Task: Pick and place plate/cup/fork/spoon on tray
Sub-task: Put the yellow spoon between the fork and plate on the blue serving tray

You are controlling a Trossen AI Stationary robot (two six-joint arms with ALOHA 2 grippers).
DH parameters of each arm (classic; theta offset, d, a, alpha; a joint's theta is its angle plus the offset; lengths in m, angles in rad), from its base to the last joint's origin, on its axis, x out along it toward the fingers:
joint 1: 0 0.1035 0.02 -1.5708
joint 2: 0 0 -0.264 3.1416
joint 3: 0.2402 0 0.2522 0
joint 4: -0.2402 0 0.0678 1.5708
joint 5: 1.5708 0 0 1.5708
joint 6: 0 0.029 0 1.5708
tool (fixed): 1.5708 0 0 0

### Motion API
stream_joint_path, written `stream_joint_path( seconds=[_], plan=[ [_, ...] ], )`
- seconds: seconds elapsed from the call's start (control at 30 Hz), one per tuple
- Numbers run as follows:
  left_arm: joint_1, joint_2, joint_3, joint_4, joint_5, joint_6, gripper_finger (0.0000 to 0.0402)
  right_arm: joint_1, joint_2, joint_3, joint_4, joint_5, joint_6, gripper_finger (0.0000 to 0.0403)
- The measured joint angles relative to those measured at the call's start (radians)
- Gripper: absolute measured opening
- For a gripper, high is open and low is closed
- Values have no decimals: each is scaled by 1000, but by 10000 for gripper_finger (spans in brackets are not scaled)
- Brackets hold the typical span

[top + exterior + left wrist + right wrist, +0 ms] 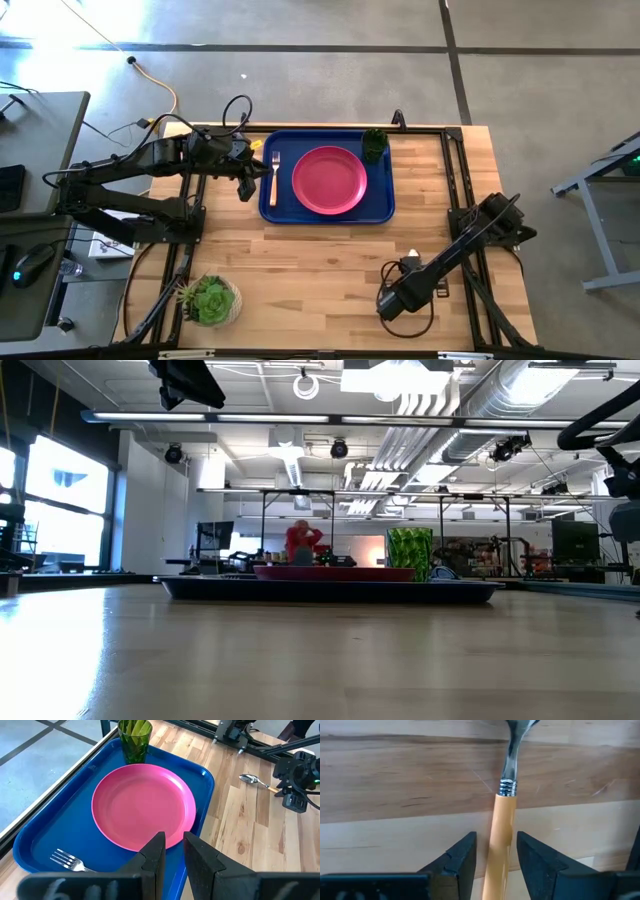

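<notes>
The dark-blue tray (pixel 270 205) lies at the table's far middle. On it rest the pink-red plate (pixel 329 180), the fork (pixel 273 177) along its left side, and the green cup (pixel 374 145), upright in its far right corner. The spoon (pixel 502 815) lies flat on the bare wood at the near right, and also shows in the left wrist view (pixel 255 780). My right gripper (pixel 496 837) is low over it and open, one finger on each side of the orange handle with a gap to each. My left gripper (pixel 174 837) hovers at the tray's left edge, narrowly open and empty.
A potted succulent (pixel 208 300) stands at the table's near left corner. Black frame rails (pixel 455 170) run along the table's sides. Bare wood lies between the tray and the near edge. A person in red (pixel 303 540) shows far off in the room.
</notes>
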Motion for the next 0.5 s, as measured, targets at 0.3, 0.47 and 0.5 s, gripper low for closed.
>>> stream_joint_path(
  seconds=[0.3,0.47,0.5],
  plan=[
    [0,0,0,0,0,-1,60,-1,-5,-52,87,-11,2,80],
    [0,0,0,0,0,-1,60,-2,-4,-53,91,-13,3,47],
    [0,0,0,0,0,-1,60,-2,-4,-53,92,-14,3,43]
  ],
)
